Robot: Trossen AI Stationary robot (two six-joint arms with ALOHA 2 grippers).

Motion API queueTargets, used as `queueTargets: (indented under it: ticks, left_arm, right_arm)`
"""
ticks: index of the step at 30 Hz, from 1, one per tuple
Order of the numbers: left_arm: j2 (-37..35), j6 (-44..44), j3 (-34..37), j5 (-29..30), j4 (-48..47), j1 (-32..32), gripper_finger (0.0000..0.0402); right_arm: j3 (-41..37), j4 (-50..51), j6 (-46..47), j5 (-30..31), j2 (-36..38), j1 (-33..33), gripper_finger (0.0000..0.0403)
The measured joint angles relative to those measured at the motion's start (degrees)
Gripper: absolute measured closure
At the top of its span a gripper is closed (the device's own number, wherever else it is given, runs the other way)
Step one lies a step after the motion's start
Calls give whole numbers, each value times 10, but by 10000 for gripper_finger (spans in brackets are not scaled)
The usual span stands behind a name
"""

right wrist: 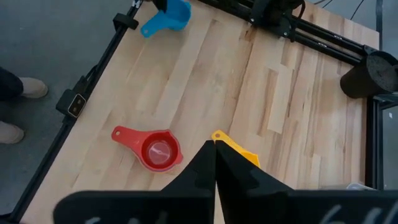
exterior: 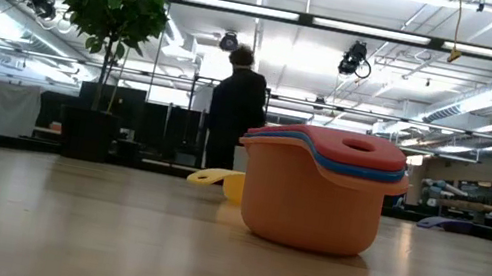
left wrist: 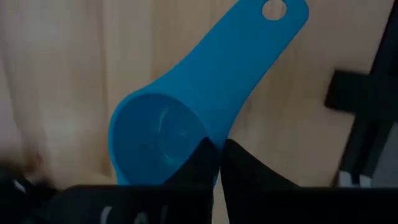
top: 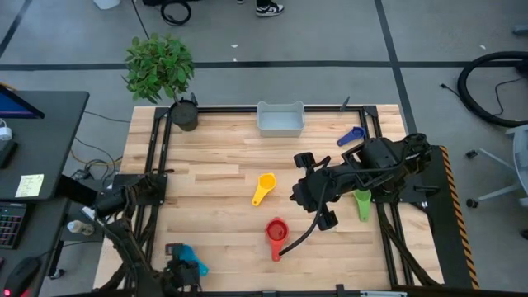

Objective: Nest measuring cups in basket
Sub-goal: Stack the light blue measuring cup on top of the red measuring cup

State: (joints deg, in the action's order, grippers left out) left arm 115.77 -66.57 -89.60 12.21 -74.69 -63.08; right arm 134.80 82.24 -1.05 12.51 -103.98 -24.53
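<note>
Left gripper (top: 183,272) at near-left table (top: 214,177) corner, cup (top: 186,255) touching it; stacked cups (top: 276,232) right of it; basket (top: 280,117) far beyond.

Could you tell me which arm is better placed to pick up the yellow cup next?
Right, probably. The right gripper, shut, hangs close beside the yellow cup at mid-table, while the left gripper is far off at the table's near left corner, shut on the light blue cup.

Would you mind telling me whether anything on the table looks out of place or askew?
Nothing is spilled or damaged, but the basket is empty while the cups lie scattered: yellow cup, red cup, green cup, blue cup. The left gripper is shut on the light blue cup at the table's near edge.
</note>
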Motion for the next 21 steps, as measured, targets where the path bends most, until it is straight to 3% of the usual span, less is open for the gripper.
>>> queueTargets:
  ticks: [8,21]
  left_arm:
    - [-42,189,0,68,0,60,386]
    - [-144,520,-12,89,2,181,386]
  right_arm:
    - [0,2,-1,0,0,20,391]
    - [0,-19,-21,1,74,38,394]
